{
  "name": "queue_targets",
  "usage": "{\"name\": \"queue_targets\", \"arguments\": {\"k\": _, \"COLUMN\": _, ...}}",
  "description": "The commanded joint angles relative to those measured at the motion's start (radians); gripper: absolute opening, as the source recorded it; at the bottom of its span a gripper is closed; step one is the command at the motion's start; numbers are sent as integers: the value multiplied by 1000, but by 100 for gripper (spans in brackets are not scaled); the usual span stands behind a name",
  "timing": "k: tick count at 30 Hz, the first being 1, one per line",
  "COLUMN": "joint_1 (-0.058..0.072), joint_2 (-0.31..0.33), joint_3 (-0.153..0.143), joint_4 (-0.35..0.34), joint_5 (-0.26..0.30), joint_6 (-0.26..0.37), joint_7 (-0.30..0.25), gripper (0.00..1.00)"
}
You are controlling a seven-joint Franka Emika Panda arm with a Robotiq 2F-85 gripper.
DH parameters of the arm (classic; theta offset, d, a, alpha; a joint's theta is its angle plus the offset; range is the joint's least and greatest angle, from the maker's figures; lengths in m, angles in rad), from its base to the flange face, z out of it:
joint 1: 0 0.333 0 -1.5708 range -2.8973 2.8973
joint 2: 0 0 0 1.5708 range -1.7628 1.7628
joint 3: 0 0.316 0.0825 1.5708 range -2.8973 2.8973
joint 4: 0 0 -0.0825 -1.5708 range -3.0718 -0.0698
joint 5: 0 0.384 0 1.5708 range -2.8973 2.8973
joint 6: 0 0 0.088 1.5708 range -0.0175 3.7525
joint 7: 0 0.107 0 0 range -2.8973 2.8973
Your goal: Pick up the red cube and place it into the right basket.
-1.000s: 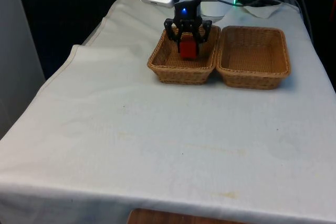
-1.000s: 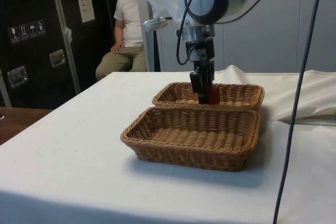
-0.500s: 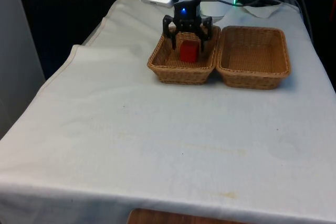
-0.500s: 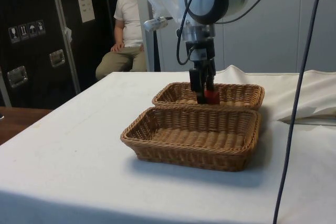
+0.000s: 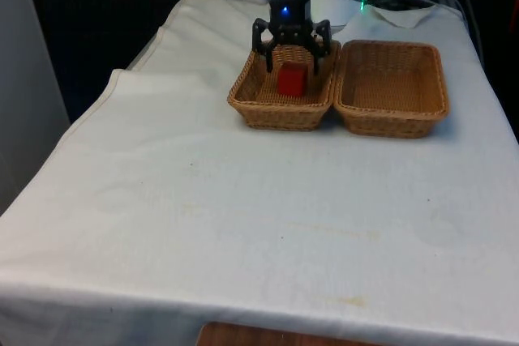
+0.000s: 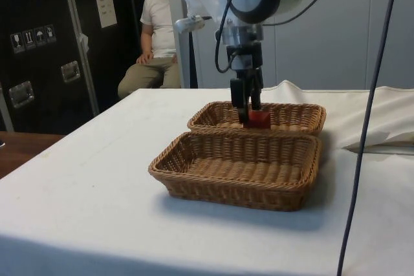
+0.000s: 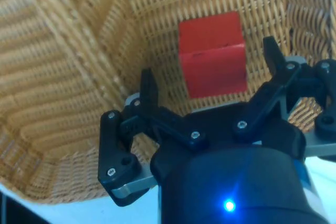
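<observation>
2 wicker baskets stand side by side, rims touching, at the far end of the desk (image 5: 243, 224), and the red cube (image 5: 292, 79) sits on the floor of the basket on the front view's left (image 5: 243, 96), which is the robot's own right; the basket on the front view's right (image 5: 438, 87) holds nothing that can be seen. The gripper (image 5: 290, 48) hangs directly above the cube with its fingers spread wide and holding nothing; in the wrist view the red cube (image 7: 212, 54) lies between and just beyond the 2 fingertips (image 7: 148, 85), with clear gaps on both sides, so nothing is touching it. The side view puts the gripper (image 6: 246, 109) just over the red cube (image 6: 259, 119), whose top shows above the rim of the far basket (image 6: 304, 113), with the near basket (image 6: 194, 159) in front. The cube lies straight below the gripper, resting flat with 1 face up; as a cube it has no long axis, and its side faces look roughly square to the line between the fingers, turned only a little. By my judgement the cube is already placed in the robot's right basket, so a straight lift clear of the wicker walls is what remains. A person in a white shirt (image 6: 157, 17) sits beyond the desk.
</observation>
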Motion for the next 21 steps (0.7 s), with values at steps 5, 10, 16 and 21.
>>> {"name": "queue_targets", "arguments": {"k": 5, "joint_1": 9, "joint_2": -62, "joint_3": 6, "joint_4": 10, "joint_5": -42, "joint_6": -58, "joint_7": 52, "gripper": 100}}
{"name": "queue_targets", "arguments": {"k": 10, "joint_1": 10, "joint_2": -95, "joint_3": 25, "joint_4": 24, "joint_5": -61, "joint_6": -95, "joint_7": 81, "gripper": 100}}
{"name": "queue_targets", "arguments": {"k": 16, "joint_1": 9, "joint_2": -133, "joint_3": 63, "joint_4": 59, "joint_5": -73, "joint_6": -156, "joint_7": 107, "gripper": 100}}
{"name": "queue_targets", "arguments": {"k": 21, "joint_1": 9, "joint_2": -139, "joint_3": 81, "joint_4": 77, "joint_5": -74, "joint_6": -177, "joint_7": 116, "gripper": 100}}
